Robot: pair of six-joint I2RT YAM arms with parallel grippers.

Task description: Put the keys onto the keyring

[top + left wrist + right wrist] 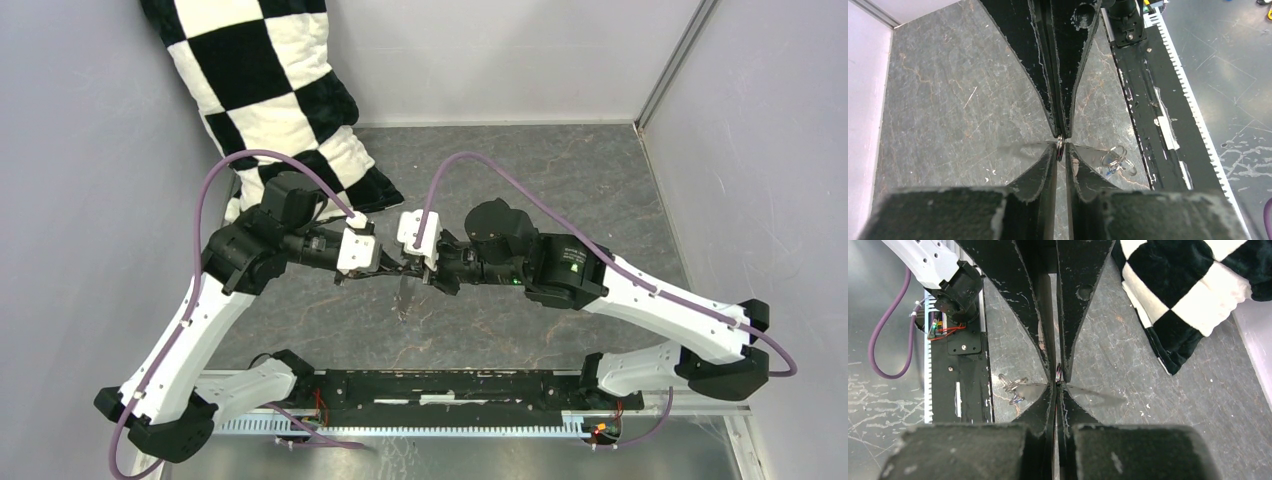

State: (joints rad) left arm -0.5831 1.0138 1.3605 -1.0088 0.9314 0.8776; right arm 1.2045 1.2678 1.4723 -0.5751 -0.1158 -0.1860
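1. Presently, the right end effector [1055, 386] is closed. The left end effector [1061, 151] has its jaws a sliver apart around a small metal ring [1060, 144], frame centre; I cannot tell if it grips.
2. The keyring [1114, 156] hangs above the desk [948, 125], at the grippers' fingertips.
3. Judged step: securing the ring. Next, a firm pinch.

Black-and-white chequered cushion [270, 90] at 11 o'clock, grey white-veined tabletop [560, 180], purple cables [213, 185] on white-and-black arms [190, 340], silver-grey keyring [1060, 147].
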